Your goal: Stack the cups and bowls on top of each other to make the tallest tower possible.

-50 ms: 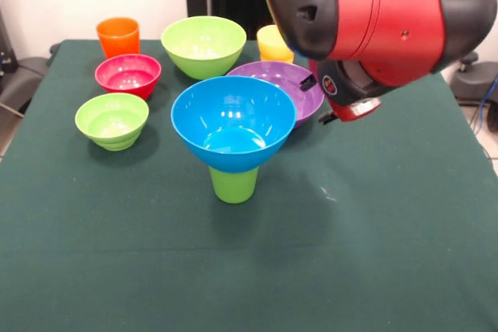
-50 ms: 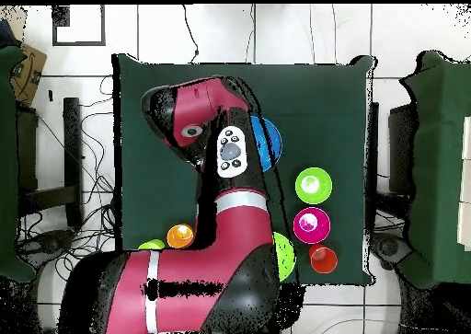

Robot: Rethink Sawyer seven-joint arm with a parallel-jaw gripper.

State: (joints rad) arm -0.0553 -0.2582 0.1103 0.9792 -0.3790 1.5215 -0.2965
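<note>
Glossy blue bowl (image 1: pixel 233 122) atop upright tapered green cup (image 1: pixel 233 184)

One bowl (image 1: pixel 233 120) sits on an upright cup (image 1: pixel 233 184) mid-table (image 1: pixel 373 254). Behind it stand my four other bowls and two cups, all apart.

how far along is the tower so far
Done: the large blue bowl sits on an upright yellow-green cup. In hand: nothing; the gripper is open. Left: purple bowl, large lime bowl, red bowl, small lime bowl and the orange and yellow cups.
</note>
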